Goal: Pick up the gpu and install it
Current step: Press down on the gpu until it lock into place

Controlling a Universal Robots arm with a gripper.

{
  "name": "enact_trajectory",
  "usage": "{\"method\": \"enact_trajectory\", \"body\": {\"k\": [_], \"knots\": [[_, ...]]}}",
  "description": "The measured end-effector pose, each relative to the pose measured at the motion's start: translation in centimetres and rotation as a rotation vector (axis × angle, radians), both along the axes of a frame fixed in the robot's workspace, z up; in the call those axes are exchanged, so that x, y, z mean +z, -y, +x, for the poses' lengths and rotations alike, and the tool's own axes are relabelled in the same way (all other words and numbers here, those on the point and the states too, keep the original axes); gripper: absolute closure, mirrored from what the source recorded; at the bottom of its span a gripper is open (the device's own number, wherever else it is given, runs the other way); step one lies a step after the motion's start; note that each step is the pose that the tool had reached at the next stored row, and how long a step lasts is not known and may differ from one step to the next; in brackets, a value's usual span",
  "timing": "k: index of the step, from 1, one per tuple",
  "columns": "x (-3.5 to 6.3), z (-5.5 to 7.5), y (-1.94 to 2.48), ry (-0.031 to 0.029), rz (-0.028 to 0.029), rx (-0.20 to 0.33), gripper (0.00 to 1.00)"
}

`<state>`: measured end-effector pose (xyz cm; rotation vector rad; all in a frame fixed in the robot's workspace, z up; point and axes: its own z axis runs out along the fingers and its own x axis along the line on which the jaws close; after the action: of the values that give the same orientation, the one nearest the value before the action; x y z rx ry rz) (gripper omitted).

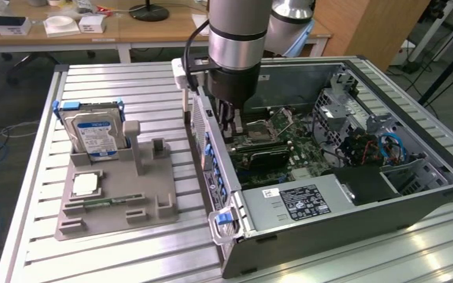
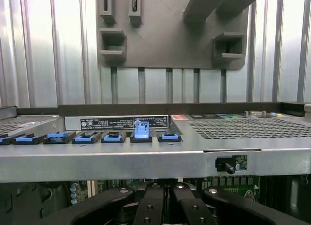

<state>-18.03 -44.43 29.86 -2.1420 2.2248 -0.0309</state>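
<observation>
My gripper reaches down into the open computer case, just inside its rear wall. In the wrist view its dark fingers lie pressed together, and I see nothing between them. The gpu looks like a dark flat card with a green edge. It lies across the motherboard just below and to the exterior view's right of the fingertips. Whether the fingers touch the card is hidden.
A grey parts tray lies at the exterior view's left of the case. It holds a silver hard drive, a square chip and a narrow green memory stick. Blue latches line the case's rear wall.
</observation>
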Motion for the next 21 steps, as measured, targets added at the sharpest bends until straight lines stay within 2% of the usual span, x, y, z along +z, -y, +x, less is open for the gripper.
{"method": "enact_trajectory", "body": {"k": [5, 10, 14, 15, 17, 21], "knots": [[0.0, -0.1, 0.01, -0.0008, 0.0, 0.0, 0.89], [0.0, -0.2, 0.01, -0.0076, -0.0029, 0.0, 0.89], [0.06, -0.2, 0.01, -0.008, -0.003, 0.0, 0.89], [0.43, -0.2, 0.02, -0.0093, -0.0026, 0.0, 0.89], [1.04, -0.2, 0.02, -0.0082, -0.0019, 0.0, 0.89], [0.89, -0.3, 0.08, -0.0048, -0.0014, 0.0, 0.89]]}}
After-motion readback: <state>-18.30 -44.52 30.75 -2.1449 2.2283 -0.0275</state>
